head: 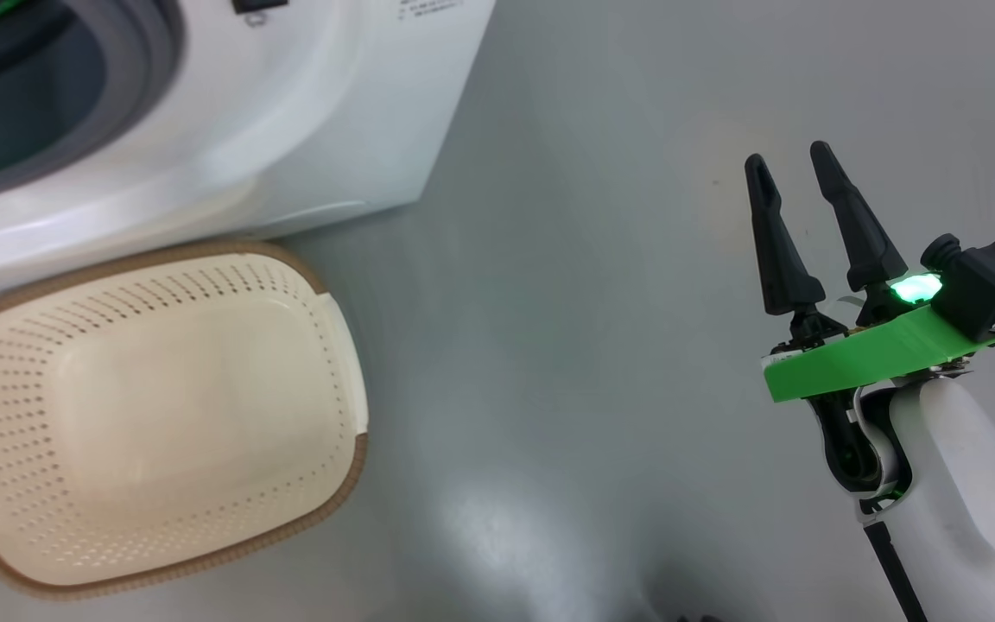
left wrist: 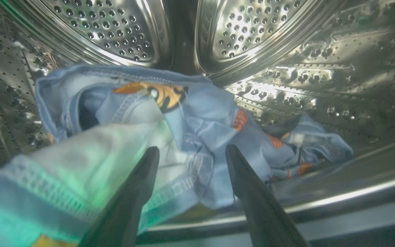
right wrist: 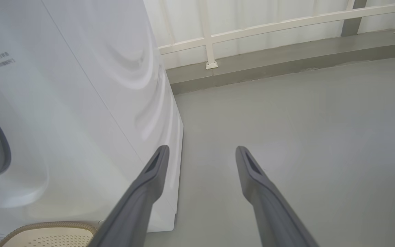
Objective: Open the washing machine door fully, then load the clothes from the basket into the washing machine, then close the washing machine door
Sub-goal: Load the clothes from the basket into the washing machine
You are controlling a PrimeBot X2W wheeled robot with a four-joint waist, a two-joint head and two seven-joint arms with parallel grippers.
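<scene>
Two pairs of fingers, both spread wide and gripping nothing. My left fingers (left wrist: pixel 191 147) reach inside the perforated steel drum (left wrist: pixel 115 27), tips apart in front of the clothes (left wrist: pixel 204 113). The clothes are a crumpled heap of light-blue fabric with orange-brown prints, lying on the drum's lower wall. A fold of white lining (left wrist: pixel 91 161), tinted green by a light, lies close against the finger on the left of that view; I cannot tell whether it touches.

My right fingers (head: pixel 789 155) hang over the grey floor (head: pixel 592 302), well to the right of the washing machine (head: pixel 359 130), with a green bracket (head: pixel 869 354) and a lit green lamp (head: pixel 916 288) at their base. From my right wrist, the right fingers (right wrist: pixel 201 148) point past the washing machine (right wrist: pixel 81 103) and its white side panel toward a white railing (right wrist: pixel 207 41) at the far wall.

The basket (head: pixel 169 406) sits on the floor just beside the machine's front, below the grey gasket (head: pixel 143 52) of its mouth. Its perforated cream walls and bare bottom face up. A corner of the basket (right wrist: pixel 46 236) and its brown rim shows at my right wrist's lower edge.
</scene>
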